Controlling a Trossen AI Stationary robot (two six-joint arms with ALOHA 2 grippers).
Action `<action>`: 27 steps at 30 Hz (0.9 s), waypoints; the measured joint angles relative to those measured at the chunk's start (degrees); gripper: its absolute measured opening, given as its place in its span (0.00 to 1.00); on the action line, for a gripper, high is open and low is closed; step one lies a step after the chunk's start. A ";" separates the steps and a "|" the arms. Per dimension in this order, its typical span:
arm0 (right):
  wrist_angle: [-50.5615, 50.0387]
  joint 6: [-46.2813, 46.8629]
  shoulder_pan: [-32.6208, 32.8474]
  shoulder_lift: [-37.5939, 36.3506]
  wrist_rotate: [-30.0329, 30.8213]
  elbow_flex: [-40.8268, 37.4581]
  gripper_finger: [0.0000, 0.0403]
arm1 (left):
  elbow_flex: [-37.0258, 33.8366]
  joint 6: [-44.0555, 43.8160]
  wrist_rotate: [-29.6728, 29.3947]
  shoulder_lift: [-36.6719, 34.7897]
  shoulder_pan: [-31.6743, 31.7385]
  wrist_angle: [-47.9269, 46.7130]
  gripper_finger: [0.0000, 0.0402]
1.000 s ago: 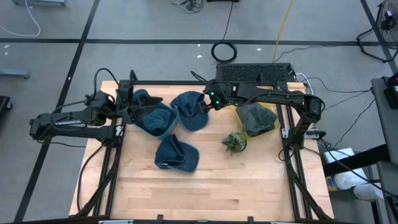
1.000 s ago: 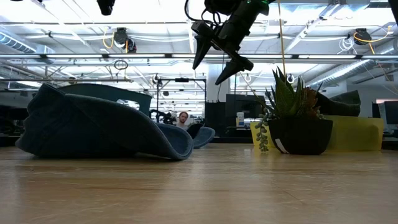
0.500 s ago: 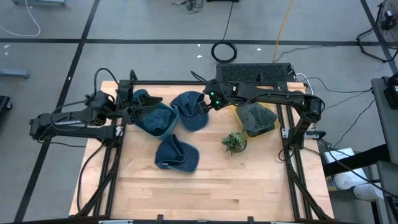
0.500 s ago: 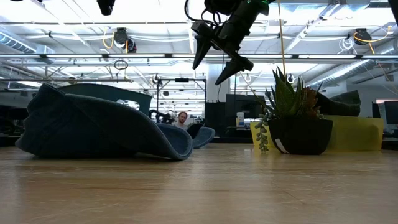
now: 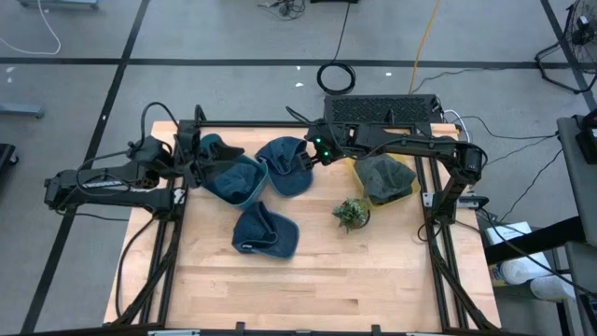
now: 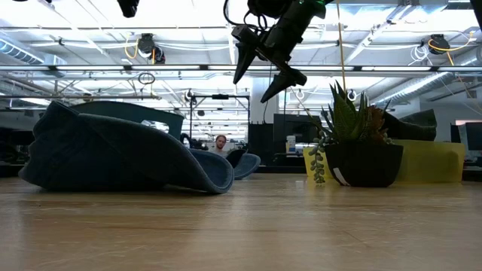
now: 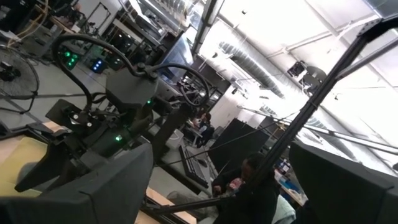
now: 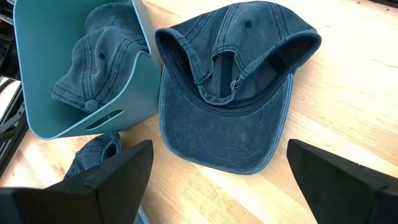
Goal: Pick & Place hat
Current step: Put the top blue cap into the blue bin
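A blue denim hat lies upside down on the wooden table, brim toward the near edge, beside a teal basket. The basket holds a second blue hat. A third blue hat lies nearer the table's middle, resting on its brim and crown. My right gripper hangs open above the upside-down hat, slanting down, clear of it. My left gripper stands open at the basket's left side, raised and pointing into the room.
A yellow bin with a dark grey hat stands at the far right. A small potted plant stands in front of it. Bare wood stretches along the table's near half. A person sits in the room beyond.
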 joint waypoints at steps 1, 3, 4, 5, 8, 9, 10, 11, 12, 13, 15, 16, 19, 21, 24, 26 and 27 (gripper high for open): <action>0.00 -0.01 0.00 0.00 0.00 0.00 0.89 | 0.00 0.01 0.29 0.00 0.00 -0.01 0.96; 0.00 -0.01 0.00 0.00 0.00 0.00 0.89 | 0.00 -0.01 0.35 0.00 0.00 -0.21 0.96; 0.00 -0.01 -0.02 0.00 0.00 0.00 0.89 | 0.00 0.01 0.30 0.00 0.00 -0.26 0.96; 0.00 -0.01 -0.02 0.00 0.00 0.00 0.89 | 0.00 0.04 0.23 0.00 0.01 -0.26 0.96; 0.00 -0.01 -0.03 0.00 0.00 0.00 0.89 | 0.00 0.20 0.15 -0.02 0.01 -0.24 0.96; 0.00 -0.01 -0.02 0.00 0.00 0.00 0.89 | 0.00 0.22 0.03 0.00 0.00 -0.24 0.96; -0.03 0.00 -0.04 0.00 0.00 0.00 0.89 | 0.00 0.23 0.00 0.00 0.01 -0.26 0.96; -0.09 -0.01 -0.07 0.00 0.00 0.00 0.89 | 0.00 0.23 0.00 0.00 0.00 -0.25 0.96; -0.24 -0.01 -0.09 0.00 0.00 0.00 0.89 | 0.00 0.23 -0.01 -0.02 0.00 -0.24 0.96; -0.47 -0.05 -0.09 0.00 0.00 0.00 0.89 | 0.00 0.23 -0.02 0.00 0.01 -0.24 0.96; -0.93 -0.63 -0.14 0.00 0.00 0.00 0.89 | 0.00 0.23 -0.02 -0.01 0.01 -0.25 0.96; -1.17 -0.98 -0.23 0.00 0.00 0.00 0.89 | 0.00 0.24 -0.02 0.00 0.00 -0.24 0.96; -1.29 -1.50 -0.37 0.00 0.00 0.00 0.89 | 0.00 0.25 -0.04 0.00 0.00 -0.24 0.96; -1.29 -1.39 -0.41 0.00 0.00 0.00 0.89 | 0.00 0.25 -0.06 0.00 0.00 -0.24 0.96; -1.27 -0.86 -0.42 0.00 0.01 0.00 0.89 | 0.00 0.20 -0.08 0.00 0.00 -0.24 0.96; -1.26 -0.28 -0.42 0.00 0.01 0.00 0.89 | 0.00 0.23 -0.08 -0.01 0.01 -0.24 0.96; -1.21 -0.12 -0.42 0.00 0.00 0.00 0.89 | 0.00 0.23 -0.08 -0.01 0.01 -0.24 0.96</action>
